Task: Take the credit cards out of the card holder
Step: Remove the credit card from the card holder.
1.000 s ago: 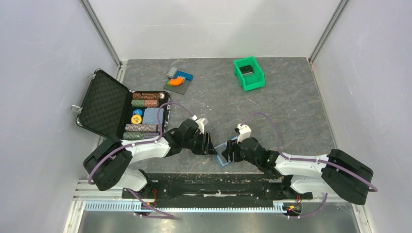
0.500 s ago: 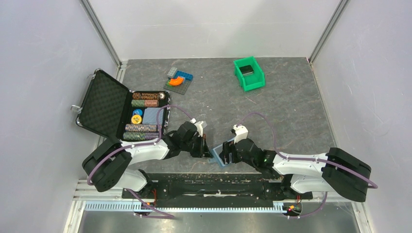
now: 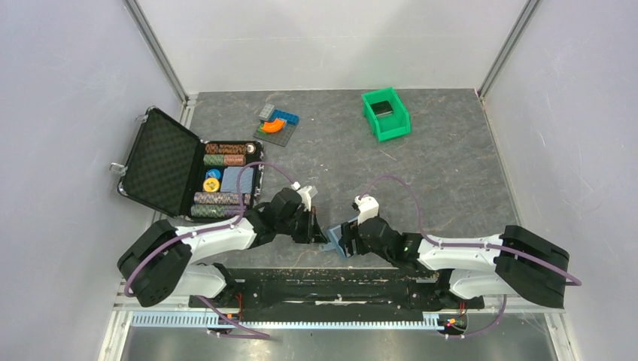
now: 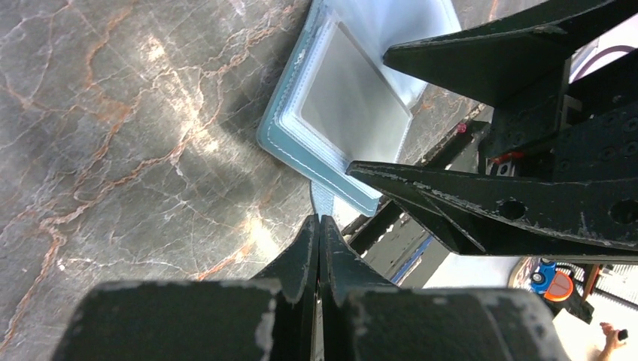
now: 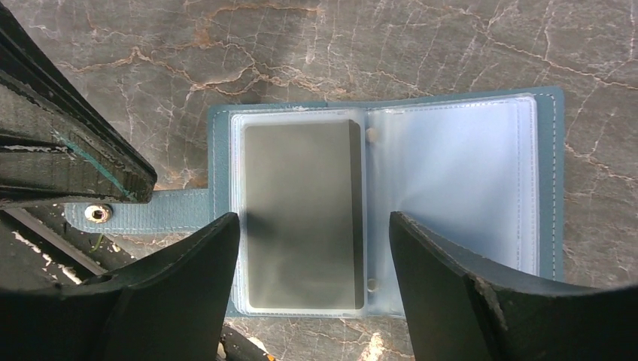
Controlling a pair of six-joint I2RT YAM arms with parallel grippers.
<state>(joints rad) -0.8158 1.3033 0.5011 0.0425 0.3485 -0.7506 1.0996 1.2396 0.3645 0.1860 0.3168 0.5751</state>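
The teal-blue card holder [image 5: 451, 188] lies spread open on the marble table near its front edge, and shows small between the arms in the top view [image 3: 336, 242]. One dark grey credit card [image 5: 301, 203] sits in the clear sleeve of its left half; the right sleeve looks empty. My right gripper [image 5: 314, 248] hovers open over the left half, its fingers either side of the card. My left gripper [image 4: 320, 219] is shut, its tips meeting on the holder's snap strap [image 5: 180, 207]. The card also shows in the left wrist view [image 4: 353, 98].
An open black foam-lined case [image 3: 162, 162] with rows of poker chips [image 3: 226, 154] stands at the left. Toy bricks [image 3: 277, 124] lie at the back, a green bin [image 3: 386, 114] at the back right. The table's front edge [image 3: 331, 263] runs just in front of the holder.
My left gripper has closed and moved in onto the strap. The right gripper has opened wider and shifted left over the holder, which has slid slightly left.
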